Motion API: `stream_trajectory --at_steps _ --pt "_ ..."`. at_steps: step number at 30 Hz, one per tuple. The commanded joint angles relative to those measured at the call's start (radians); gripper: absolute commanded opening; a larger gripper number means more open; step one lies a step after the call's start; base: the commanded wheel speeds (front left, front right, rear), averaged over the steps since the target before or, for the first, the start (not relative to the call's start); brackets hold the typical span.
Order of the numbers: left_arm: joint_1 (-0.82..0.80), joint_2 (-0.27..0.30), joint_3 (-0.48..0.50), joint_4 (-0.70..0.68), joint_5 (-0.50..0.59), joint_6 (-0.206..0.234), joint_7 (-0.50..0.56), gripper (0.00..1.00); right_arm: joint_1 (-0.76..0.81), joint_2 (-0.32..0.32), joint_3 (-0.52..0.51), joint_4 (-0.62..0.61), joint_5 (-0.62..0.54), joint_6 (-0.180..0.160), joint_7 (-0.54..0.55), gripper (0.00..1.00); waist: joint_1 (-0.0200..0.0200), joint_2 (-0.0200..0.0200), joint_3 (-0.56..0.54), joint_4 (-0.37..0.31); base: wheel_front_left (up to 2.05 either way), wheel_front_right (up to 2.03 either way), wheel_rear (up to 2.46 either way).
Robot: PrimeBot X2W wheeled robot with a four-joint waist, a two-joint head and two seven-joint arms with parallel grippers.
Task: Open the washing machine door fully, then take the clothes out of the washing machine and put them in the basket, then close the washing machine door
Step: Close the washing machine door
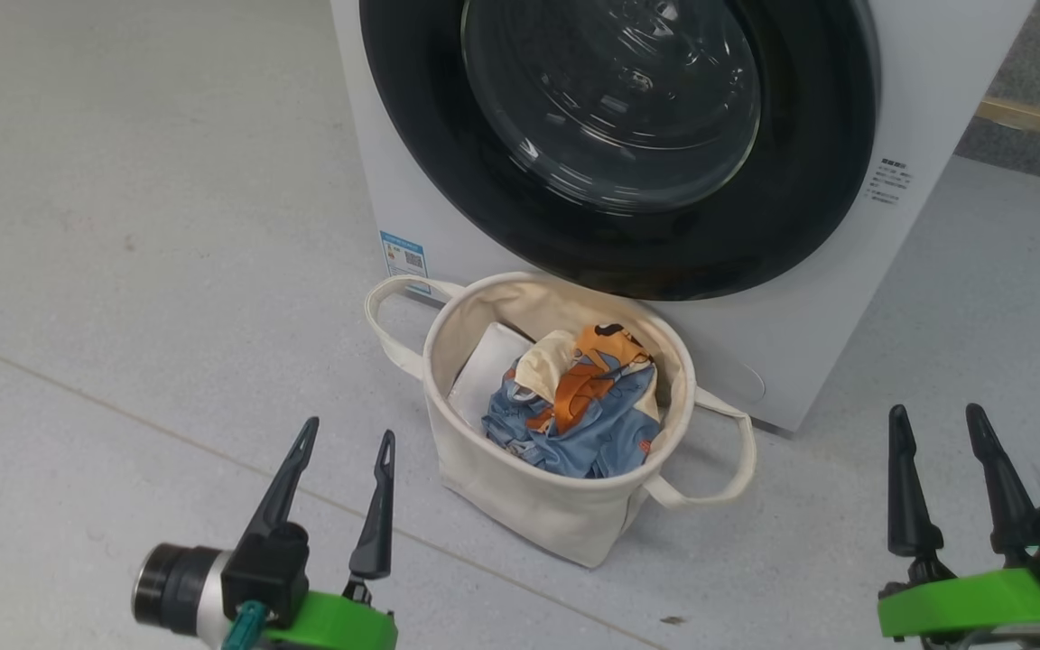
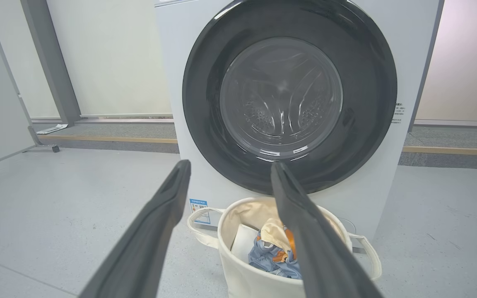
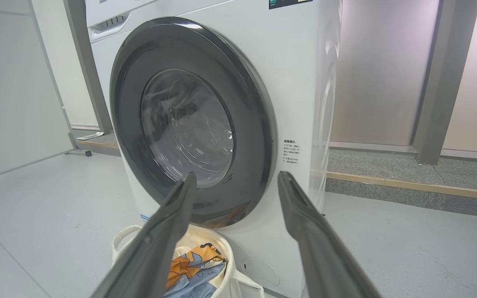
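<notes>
Downward from the head, left gripper (image 1: 348,427) and right gripper (image 1: 935,410) both released and empty, flanking the basket (image 1: 529,506) holding the clothes (image 1: 574,415), washing machine door (image 1: 448,135) shut just behind, from the left wrist, spread fingers (image 2: 151,231) facing that door, from the right wrist, parted fingers (image 3: 321,248) above the clothes in the basket.

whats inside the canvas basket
A crumpled light-blue fabric bundle with orange and cream print, beside a flat white sheet. Beneath them, the bottom of the round cream canvas basket is hidden.

Clothes (image 1: 579,406) blue, orange cartoon print; basket (image 1: 538,506) cream.
</notes>
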Motion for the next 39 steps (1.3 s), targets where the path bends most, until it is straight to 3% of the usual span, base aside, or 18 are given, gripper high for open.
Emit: stream_trajectory --at_steps 1,18,39 --pt "-0.04 0.009 0.036 -0.039 -0.005 0.01 -0.012 1.0 -0.039 -0.008 0.025 -0.031 0.003 0.0 -0.005 1.0 0.0 -0.0001 0.001 -0.001 0.0 0.0 0.0" --pt "-0.029 0.006 0.096 -0.046 -0.02 0.072 -0.012 1.0 -0.028 -0.008 0.031 -0.021 0.013 0.0 -0.005 1.0 0.0 -0.0001 -0.025 -0.004 0.0 0.0 0.0" --pt "-0.027 0.004 0.116 -0.03 -0.021 0.058 -0.012 1.0 -0.028 -0.008 0.04 -0.02 0.02 0.0 -0.005 1.0 0.0 -0.0001 -0.028 -0.009 0.0 0.0 0.0"
